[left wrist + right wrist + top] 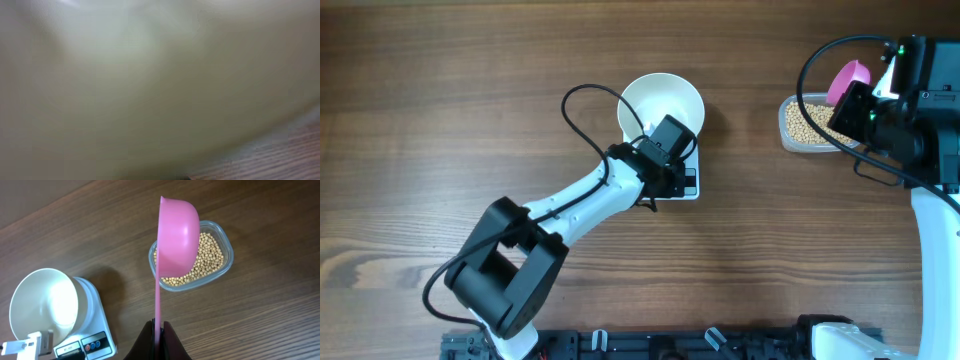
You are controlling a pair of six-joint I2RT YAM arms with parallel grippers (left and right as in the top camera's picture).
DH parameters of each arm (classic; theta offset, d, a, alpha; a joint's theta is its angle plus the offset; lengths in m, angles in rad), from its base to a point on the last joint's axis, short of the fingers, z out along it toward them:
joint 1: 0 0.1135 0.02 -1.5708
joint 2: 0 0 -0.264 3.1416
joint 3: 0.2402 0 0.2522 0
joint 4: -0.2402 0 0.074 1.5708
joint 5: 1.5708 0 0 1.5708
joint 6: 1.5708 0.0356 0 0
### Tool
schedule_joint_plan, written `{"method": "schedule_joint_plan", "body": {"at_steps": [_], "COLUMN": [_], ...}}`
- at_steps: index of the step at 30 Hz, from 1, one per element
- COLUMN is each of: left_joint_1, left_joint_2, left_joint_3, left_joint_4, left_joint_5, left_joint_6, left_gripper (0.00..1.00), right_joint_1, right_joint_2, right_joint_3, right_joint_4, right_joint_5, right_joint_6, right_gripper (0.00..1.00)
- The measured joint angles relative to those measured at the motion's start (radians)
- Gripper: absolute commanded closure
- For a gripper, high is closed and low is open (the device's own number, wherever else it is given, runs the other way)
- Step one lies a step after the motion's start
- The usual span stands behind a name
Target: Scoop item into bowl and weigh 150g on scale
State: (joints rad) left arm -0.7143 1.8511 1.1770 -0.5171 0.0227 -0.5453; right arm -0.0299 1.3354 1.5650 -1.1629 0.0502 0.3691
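Pinching the thin handle of a pink plastic scoop between the dark fingers of the right gripper, with both fingers closed tight on it. Hanging the scoop's round cup, turned on its side, above the 9 o'clock end of a clear rectangular plastic tub with rounded corners, as seen from the right wrist.

Lying in that tub and covering its floor, many small round tan-yellow beans.

Sitting on a small flat white square kitchen scale near the middle of the dark brown wooden table, a round plain white bowl. Standing well apart from it, at 3 o'clock in the overhead view, the tub. Peeking out at the bowl's 5 o'clock, the scale's front corner with its buttons.

Reaching in from 7 o'clock with the left arm and holding the left gripper at the scale's buttons. Fingers drawn together.

Filling the left wrist view, the bowl's blurred white wall, with a strip of table showing at 4 o'clock.
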Motion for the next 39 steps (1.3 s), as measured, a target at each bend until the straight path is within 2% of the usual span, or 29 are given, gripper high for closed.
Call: {"method": "schedule_joint_plan", "body": {"at_steps": [4, 39], "left_joint_1": [0.0, 0.0], "left_joint_2": [0.014, 0.03], "left_joint_3": [0.0, 0.0], "left_joint_4": [0.048, 0.054], "left_joint_5": [-0.025, -0.041], "left_joint_6": [0.0, 0.0], "left_gripper": [0.96, 0.96], "right_joint_1": [0.0, 0.0], "right_joint_2": [0.0, 0.0], "right_joint_3": [0.0, 0.0], "right_joint_4": [0.0, 0.019], "right_joint_5": [0.0, 0.0], "right_joint_6": [0.0, 0.0], "right_gripper": [0.96, 0.96]}}
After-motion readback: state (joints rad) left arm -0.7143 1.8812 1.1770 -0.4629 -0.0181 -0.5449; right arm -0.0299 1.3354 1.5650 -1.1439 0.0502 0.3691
